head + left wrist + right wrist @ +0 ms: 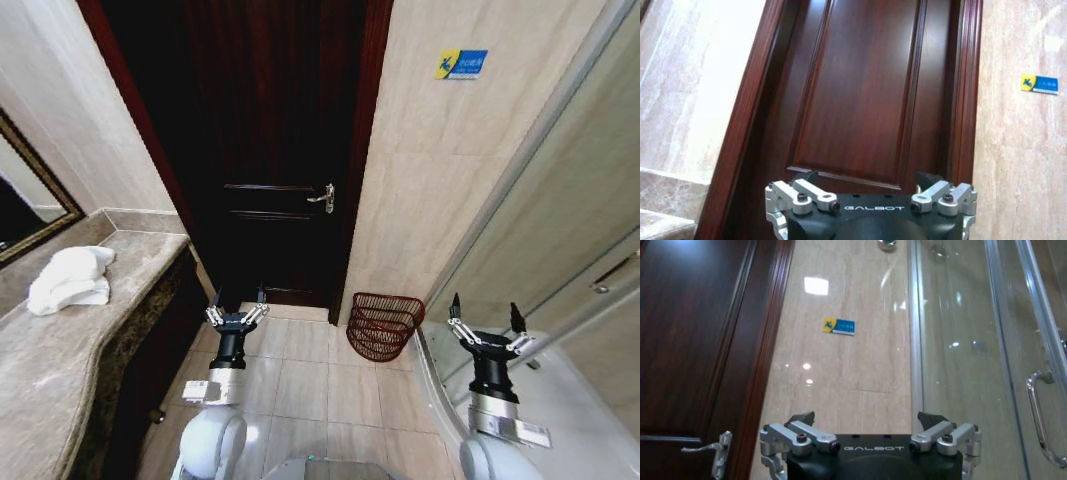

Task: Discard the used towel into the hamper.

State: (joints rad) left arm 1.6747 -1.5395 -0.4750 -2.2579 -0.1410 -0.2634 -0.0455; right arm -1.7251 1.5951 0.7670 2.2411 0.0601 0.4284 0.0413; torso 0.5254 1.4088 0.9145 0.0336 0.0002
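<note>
A crumpled white towel (pixel 70 279) lies on the marble counter (pixel 60 380) at the left. The hamper (pixel 384 325), a dark red-brown openwork basket, stands on the tiled floor against the wall right of the door. My left gripper (pixel 238 303) is held up open and empty in front of the door, right of the counter's end. My right gripper (pixel 485 310) is raised open and empty beside the shower enclosure, right of the hamper. In the wrist views the left gripper (pixel 867 179) faces the door panel and the right gripper (pixel 867 419) faces the tiled wall.
A dark wooden door (pixel 270 150) with a lever handle (pixel 322 197) is straight ahead. A framed mirror (pixel 25 210) hangs above the counter. A curved glass shower enclosure (pixel 560 300) with a handle (pixel 1040 415) fills the right side. Tiled floor (pixel 300 380) lies between counter and shower.
</note>
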